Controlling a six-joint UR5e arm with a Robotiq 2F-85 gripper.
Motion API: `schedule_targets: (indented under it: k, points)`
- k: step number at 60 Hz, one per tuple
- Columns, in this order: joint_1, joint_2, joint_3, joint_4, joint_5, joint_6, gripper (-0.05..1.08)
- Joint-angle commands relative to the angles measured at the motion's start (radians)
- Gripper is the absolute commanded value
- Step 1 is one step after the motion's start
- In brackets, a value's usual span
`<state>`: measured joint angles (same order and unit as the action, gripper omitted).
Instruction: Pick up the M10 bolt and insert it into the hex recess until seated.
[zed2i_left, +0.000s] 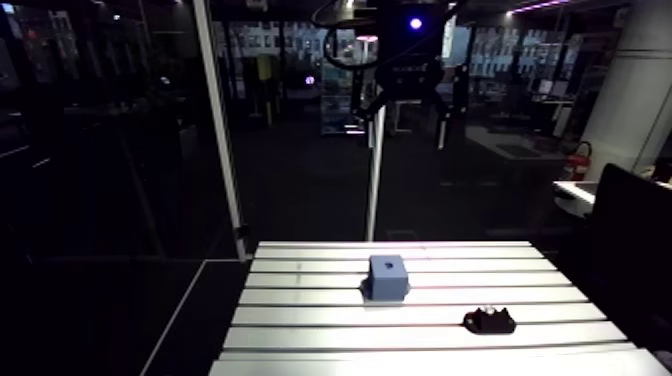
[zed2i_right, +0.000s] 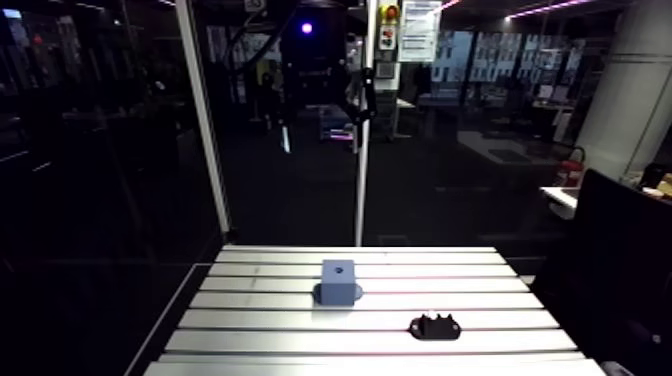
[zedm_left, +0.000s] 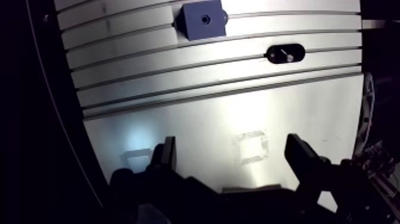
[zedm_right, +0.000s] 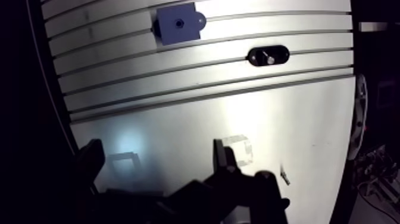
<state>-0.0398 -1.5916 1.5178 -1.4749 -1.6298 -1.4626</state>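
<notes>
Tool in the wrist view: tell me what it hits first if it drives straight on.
Likely the bare table under the open tool; nothing lies between its fingers. The blue block and black holder sit well ahead, off that line.

Black end effector (zedm_left: 231, 144), two blocky fingers (zedm_left: 300, 156) (blue light (zed2i_left: 415, 22) on the wrist (zed2i_left: 405, 62))

Dim all round, with glare patches on the table (zedm_left: 238, 113), its slots bowed.
</notes>
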Motion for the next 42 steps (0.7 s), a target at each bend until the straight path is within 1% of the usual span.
schedule_targets:
  k: [1,31,42]
  points:
    - [-0.02,-0.08,0.089,-0.006,0.018,-0.074,0.01]
    - [-0.02,-0.08,0.095,-0.006,0.018,-0.074,0.01]
    - [-0.045,-0.08,0.092,-0.003,0.015,-0.075,0.01]
